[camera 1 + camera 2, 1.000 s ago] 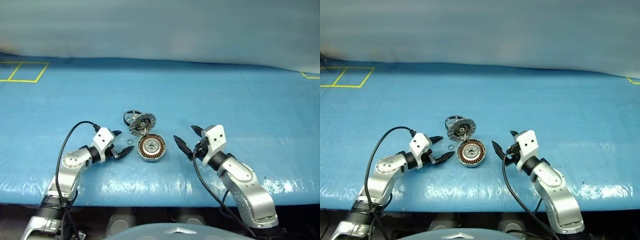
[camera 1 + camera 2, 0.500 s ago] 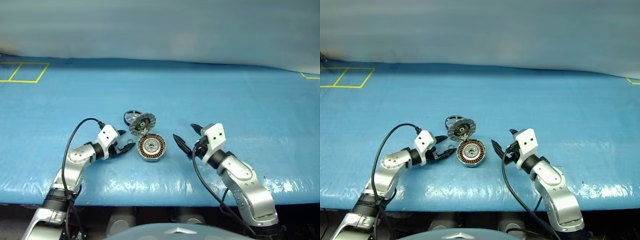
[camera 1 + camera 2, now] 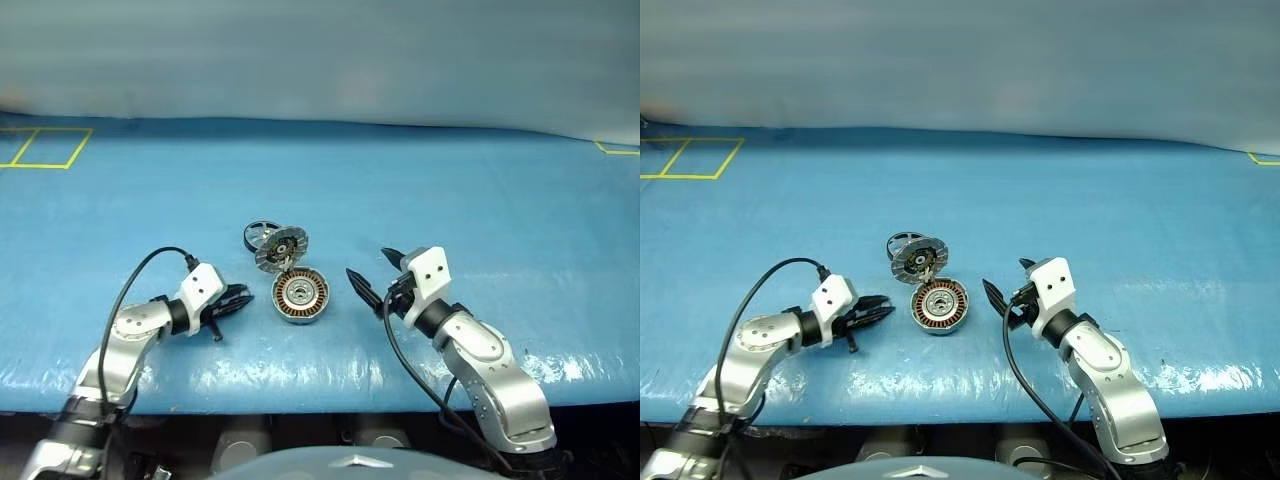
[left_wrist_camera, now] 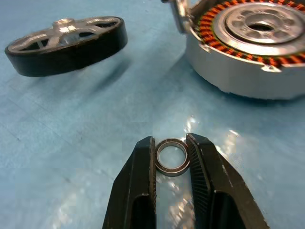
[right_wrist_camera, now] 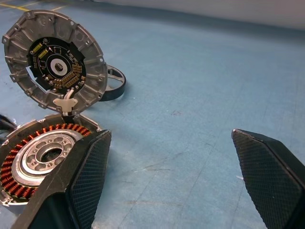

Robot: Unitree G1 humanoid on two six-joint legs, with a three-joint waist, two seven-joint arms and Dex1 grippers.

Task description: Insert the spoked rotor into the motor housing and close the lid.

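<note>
- Two things changed in the last second: the left gripper (image 4: 170, 162) closed its fingers on the tiny ring (image 4: 172, 156) and drew back from the motor housing (image 3: 299, 296).
- This clears a loose part (not the rotor); the spoked rotor (image 3: 259, 235) lies on the tabletop (image 3: 450, 200) behind the hinged-up lid (image 3: 280, 249).
- Right gripper (image 3: 372, 277) fingers stand released.
- Left wrist view shows the pinched ring; right wrist view shows the lid's inner face.

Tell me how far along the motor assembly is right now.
Early stage. The lid stands open, hinged up behind the motor housing, whose windings lie bare. The spoked rotor lies on the table, not inserted. In hand: the left gripper pinches a small loose ring; the right gripper hangs open beside the housing. Left: seat the rotor, close the lid.
</note>
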